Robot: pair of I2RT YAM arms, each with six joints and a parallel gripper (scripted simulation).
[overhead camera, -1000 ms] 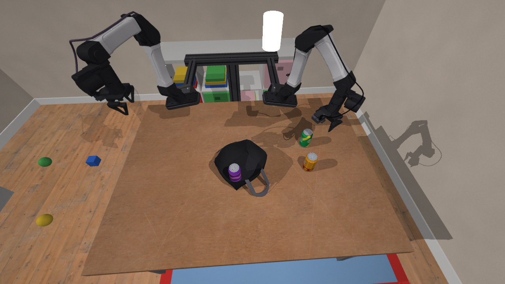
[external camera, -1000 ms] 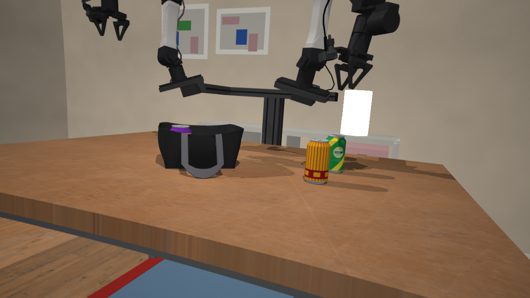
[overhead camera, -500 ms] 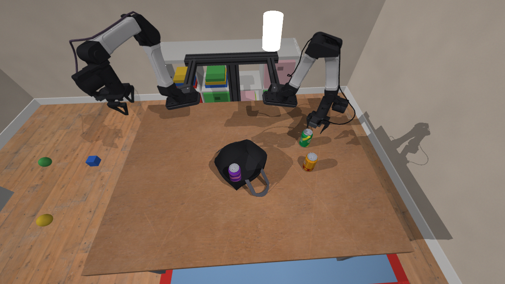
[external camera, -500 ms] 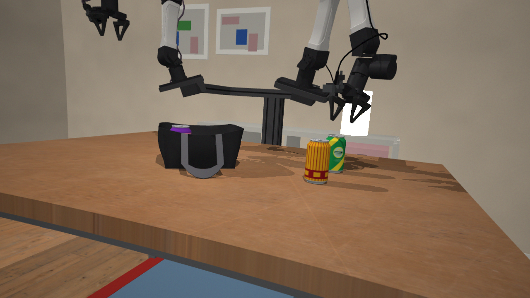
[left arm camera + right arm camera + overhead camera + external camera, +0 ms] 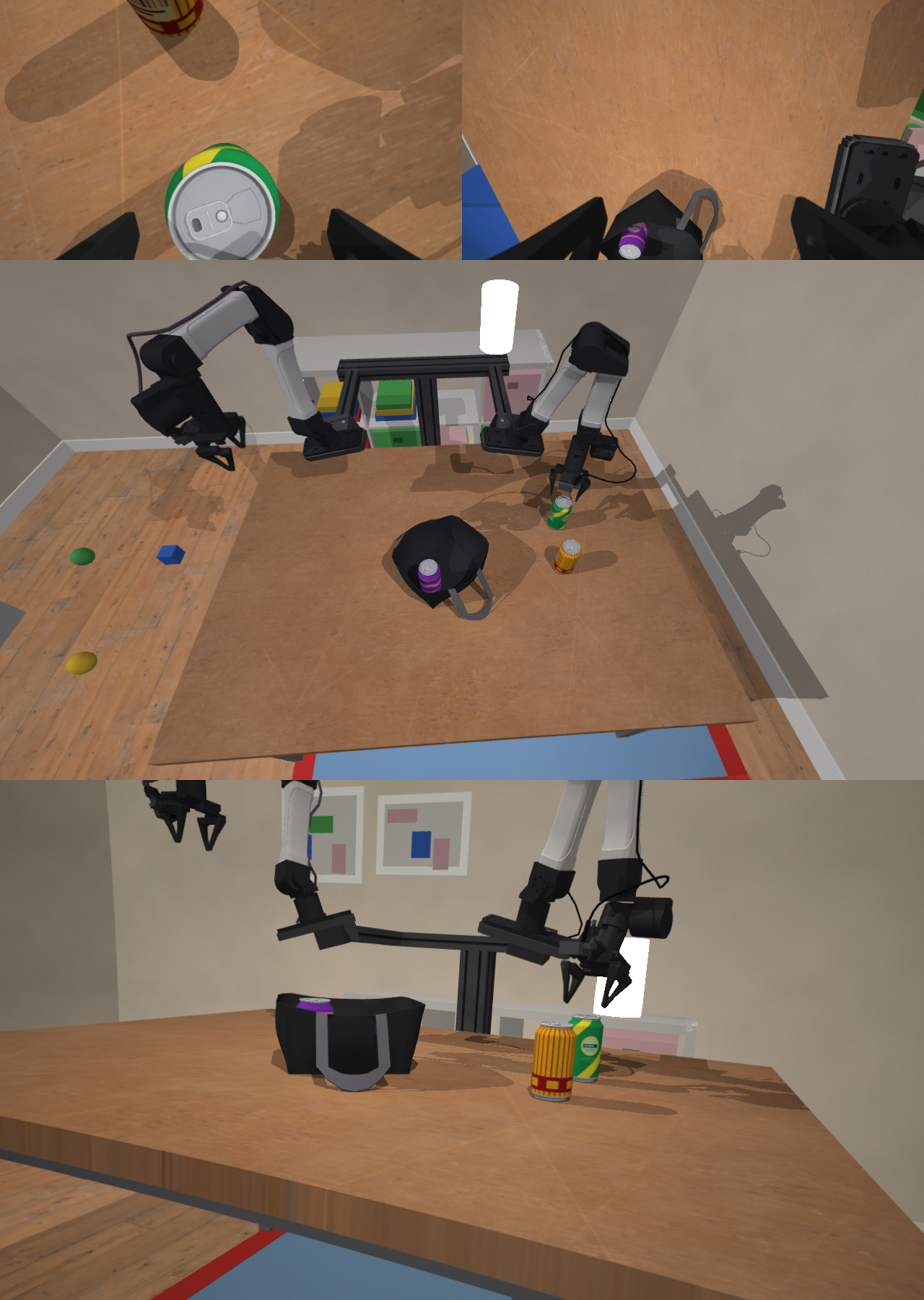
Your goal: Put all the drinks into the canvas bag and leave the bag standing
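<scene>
The black canvas bag stands with walls up, one grey handle hanging outside. The purple can is inside, near a corner; its base is hidden. The green can and orange can stand upright on the table. My left gripper is open just above the green can, its fingertips to either side of the lid. My right gripper is open and empty, high beyond the table edge.
The orange can stands close to the green can, towards the front edge of the table. The bag is well to one side of both cans. The arm bases hang on a black frame at the back edge.
</scene>
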